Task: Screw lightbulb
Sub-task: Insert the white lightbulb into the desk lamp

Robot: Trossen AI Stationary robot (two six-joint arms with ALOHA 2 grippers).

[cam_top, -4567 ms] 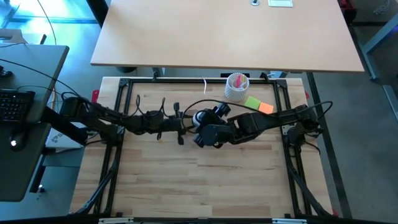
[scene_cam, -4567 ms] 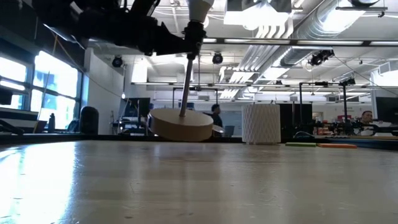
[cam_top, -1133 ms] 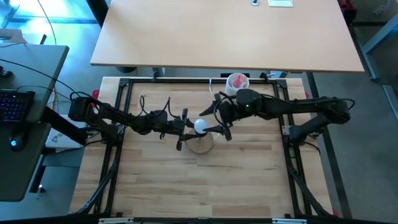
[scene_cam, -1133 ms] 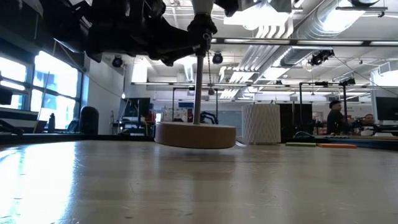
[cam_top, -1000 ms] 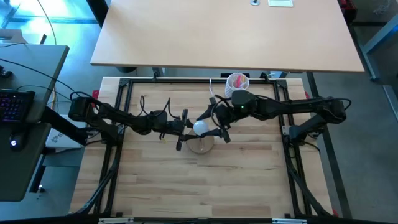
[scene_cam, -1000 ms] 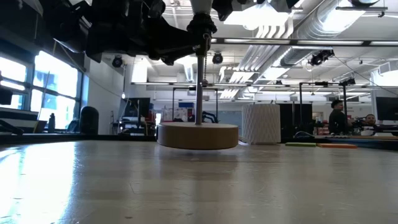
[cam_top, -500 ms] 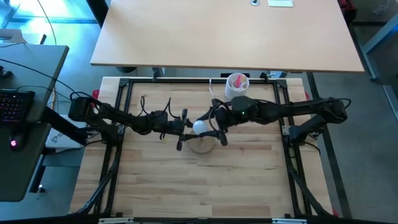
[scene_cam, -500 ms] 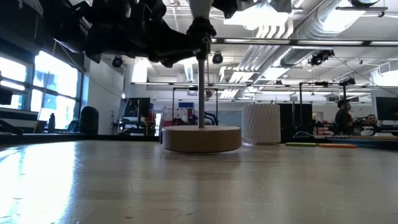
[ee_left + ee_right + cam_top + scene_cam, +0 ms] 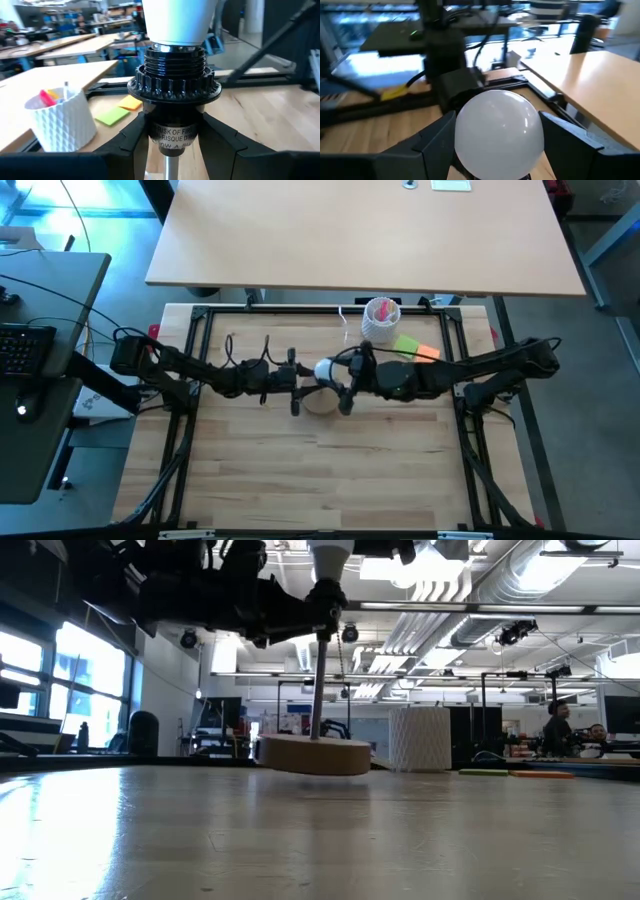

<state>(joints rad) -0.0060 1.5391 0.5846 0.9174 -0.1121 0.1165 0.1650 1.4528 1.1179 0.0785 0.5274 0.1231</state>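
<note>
The white lightbulb [image 9: 324,368] sits in the black socket [image 9: 175,85] on top of a stand with a metal stem [image 9: 317,680] and a round wooden base [image 9: 313,754]. My left gripper [image 9: 303,380] comes from the table's left and is shut on the socket. My right gripper [image 9: 338,380] comes from the right, its fingers on either side of the bulb's globe [image 9: 497,130]. The base hangs tilted, its left edge raised in the low view. My left gripper pinches the black socket's lower, lettered part [image 9: 175,137] between its two fingers, below the ribbed collar. The fingers come level from the table's left. The stand hangs below the hold, its stem leaning and its base tilted; whether its low edge touches the table, I cannot tell. My right gripper has the bulb's white globe [image 9: 470,135] between its two fingers [image 9: 432,145], one on each side at its widest part. It comes about level from the table's right. The bulb stands upright in the socket.
A white ribbed cup [image 9: 380,318] with pink contents stands at the far edge, and it also shows in the low view [image 9: 420,738]. Green and orange notes [image 9: 415,347] lie beside it. People stand in the room behind [image 9: 555,730].
My right arm has swung toward the table's near edge and lies lower and more level, its gripper staying at the bulb. The bulb has shifted a little toward the far edge. The stand's base, level half a second ago, is now tilted.
</note>
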